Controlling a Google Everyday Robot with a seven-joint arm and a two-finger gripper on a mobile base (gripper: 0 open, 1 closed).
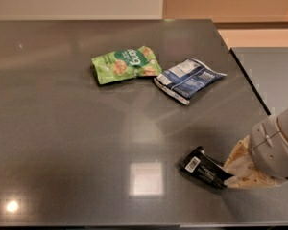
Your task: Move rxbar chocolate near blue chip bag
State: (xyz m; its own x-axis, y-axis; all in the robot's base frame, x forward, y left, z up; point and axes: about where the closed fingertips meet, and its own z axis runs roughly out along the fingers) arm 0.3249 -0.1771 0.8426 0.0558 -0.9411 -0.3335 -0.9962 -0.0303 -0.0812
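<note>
End effector (230,172) low, btm-right.

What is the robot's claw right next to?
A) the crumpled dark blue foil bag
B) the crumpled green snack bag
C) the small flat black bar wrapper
C. The claw is at the near right of the dark grey table, at the right end of the small flat black bar wrapper. The crumpled green snack bag and the crumpled dark blue foil bag lie side by side farther back.
</note>
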